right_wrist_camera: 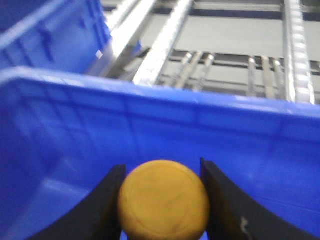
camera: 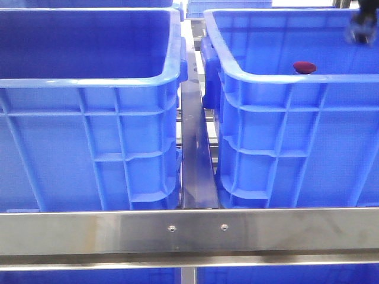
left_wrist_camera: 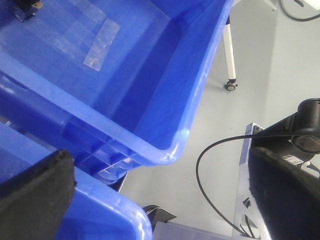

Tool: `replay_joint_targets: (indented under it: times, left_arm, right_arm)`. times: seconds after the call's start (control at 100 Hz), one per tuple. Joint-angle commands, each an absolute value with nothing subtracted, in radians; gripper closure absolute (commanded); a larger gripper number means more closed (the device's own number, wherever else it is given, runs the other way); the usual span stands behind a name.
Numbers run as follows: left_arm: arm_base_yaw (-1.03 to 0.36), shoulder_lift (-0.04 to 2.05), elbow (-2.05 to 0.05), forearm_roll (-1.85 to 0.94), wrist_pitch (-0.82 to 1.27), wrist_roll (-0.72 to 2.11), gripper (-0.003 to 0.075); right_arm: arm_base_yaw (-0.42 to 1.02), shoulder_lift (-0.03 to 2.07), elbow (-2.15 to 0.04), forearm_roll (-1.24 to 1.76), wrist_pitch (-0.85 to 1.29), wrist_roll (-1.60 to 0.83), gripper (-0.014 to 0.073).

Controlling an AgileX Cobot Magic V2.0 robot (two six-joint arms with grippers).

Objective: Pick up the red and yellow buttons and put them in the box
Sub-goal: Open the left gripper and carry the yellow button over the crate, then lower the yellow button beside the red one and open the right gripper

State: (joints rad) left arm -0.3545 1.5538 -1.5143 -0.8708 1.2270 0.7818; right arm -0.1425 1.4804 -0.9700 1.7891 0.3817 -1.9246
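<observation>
Right wrist view: the orange-yellow, domed, round push button (right_wrist_camera: 163,199) sits squarely between the two dark, curved fingers (right_wrist_camera: 102,207) of the right gripper (right_wrist_camera: 162,200), which touch it on either side and are closed only as far as its cap allows. The cap is smooth and matte with faint scuffs; its dome faces the camera, so the button's axis runs roughly along the line of sight. Behind it rises the inner wall of the right bright-blue plastic crate (right_wrist_camera: 210,132), smooth inside and topped by a thick rolled rim, with metal roller rails (right_wrist_camera: 162,45) beyond.

Front view: two alike blue crates stand side by side on a frame with a brushed steel crossbar (camera: 189,234); the left bright-blue plastic crate (camera: 89,142) and the right one (camera: 296,148) show ribbed outer walls. A dark-red, round, domed push button (camera: 304,67) shows just above the near rim of the right crate, inside it, its flat-looking cap tilted toward the camera. The right gripper appears only as a dark blur at the upper right corner, over the right crate and well apart from the red button.

Left wrist view: the left gripper (left_wrist_camera: 160,200) holds nothing; its black, foam-textured pads (left_wrist_camera: 37,197) stand wide apart, above a blue crate rim and grey floor. A strip of clear tape (left_wrist_camera: 100,42) lies on a crate's floor.
</observation>
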Motion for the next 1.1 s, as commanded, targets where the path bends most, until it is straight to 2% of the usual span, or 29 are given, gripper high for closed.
replay_joint_targets:
  times: [0.0, 0.47, 1.09]
  left_arm:
    - [-0.351, 1.514, -1.548, -0.946, 1.255, 0.772, 0.006]
    - [-0.351, 1.514, -1.548, -0.946, 1.255, 0.772, 0.006]
    - [-0.351, 1.514, -1.548, -0.962, 1.255, 0.772, 0.006]
  right_arm:
    - [-0.146, 1.489, -1.017, 1.918, 0.397, -2.01, 0.0432]
    - [-0.147, 1.739, -1.208, 1.918, 0.423, -2.027, 0.0432]
    - [-0.148, 1.852, -1.268, 1.918, 0.316, -2.027, 0.0432]
